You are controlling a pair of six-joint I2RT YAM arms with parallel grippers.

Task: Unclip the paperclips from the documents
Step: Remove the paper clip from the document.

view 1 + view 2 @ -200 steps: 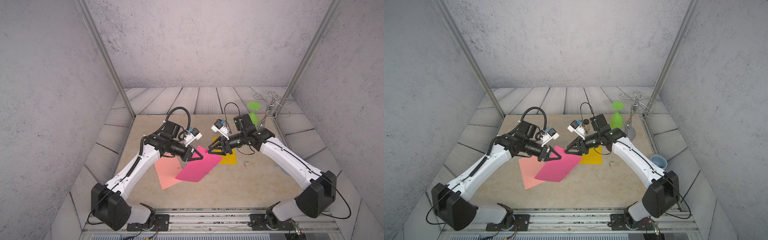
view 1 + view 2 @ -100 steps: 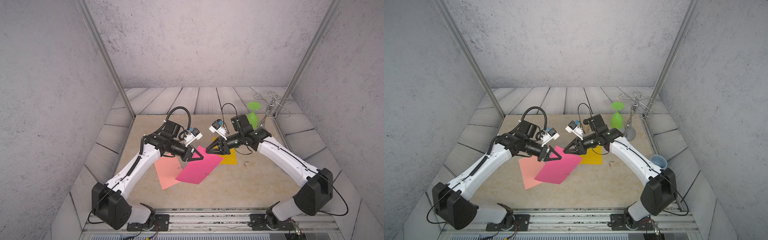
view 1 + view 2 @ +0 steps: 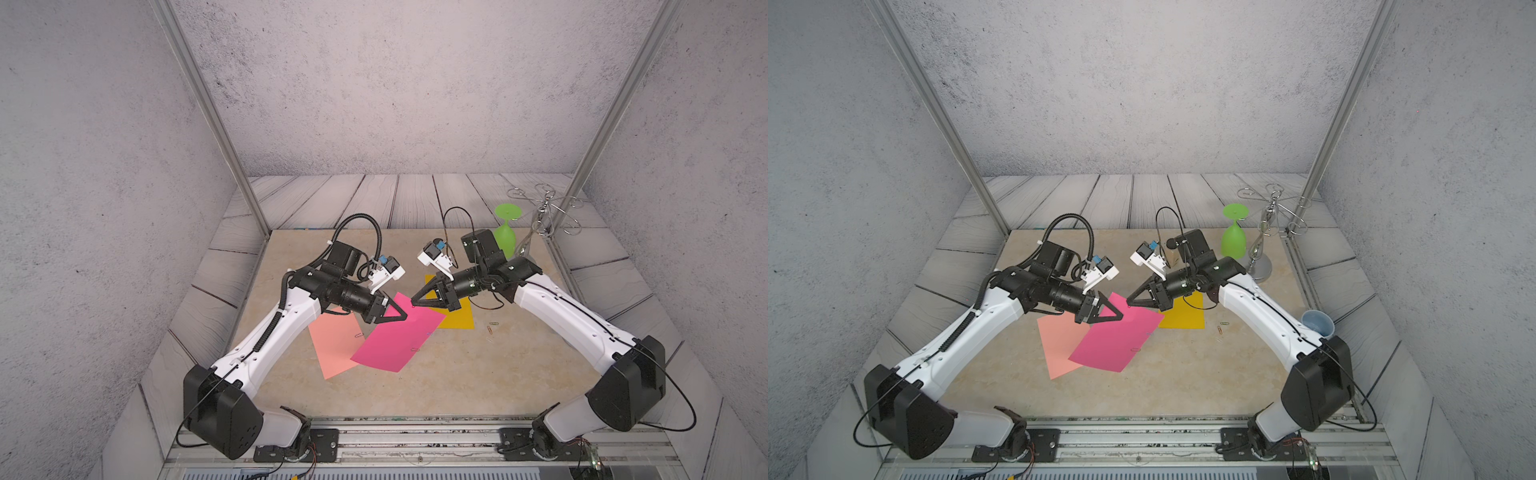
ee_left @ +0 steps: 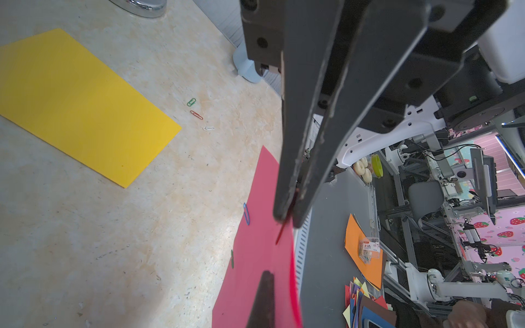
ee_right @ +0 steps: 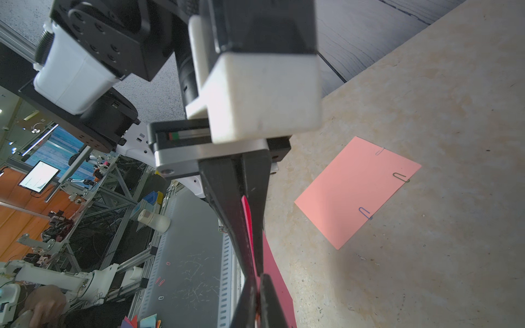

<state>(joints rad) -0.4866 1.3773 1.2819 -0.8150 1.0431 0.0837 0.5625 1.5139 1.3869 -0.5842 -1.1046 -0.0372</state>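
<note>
Change: right gripper [image 3: 412,302] has brought its jaws from partly apart to together and has edged a little closer to the left gripper [image 3: 405,318]; the left arm has not shifted
Left gripper: clamped on the far edge of the magenta sheet [image 3: 399,340], holding the whole sheet up off the table [image 3: 415,390]
Right gripper: jaws pressed together at that same raised edge, just beside the left gripper's tips; an orange speck [image 5: 257,311] shows between them, too small to say for certain it is a clip
Key relation: the raised edge runs from one gripper straight to the other, so anything clipped there lies at the right gripper's tips, and the right arm is the nearer one; a clip would likely have to slide off away from the sheet, across that edge, while the left grip resists
Other clips on magenta: blue clip [image 4: 246,213] and green clip [image 4: 232,259] sit along a side edge, further toward the near end, out of both grippers' reach for now
Salmon sheet [image 5: 358,193]: flat, partly under the magenta one, with three clips [image 5: 400,176] on its edges
Yellow sheet [image 4: 79,108]: flat, no clip visible on it; three loose clips [image 4: 196,114] lie on the table just beside it
Progress: probably under halfway, since several clips remain attached
</note>
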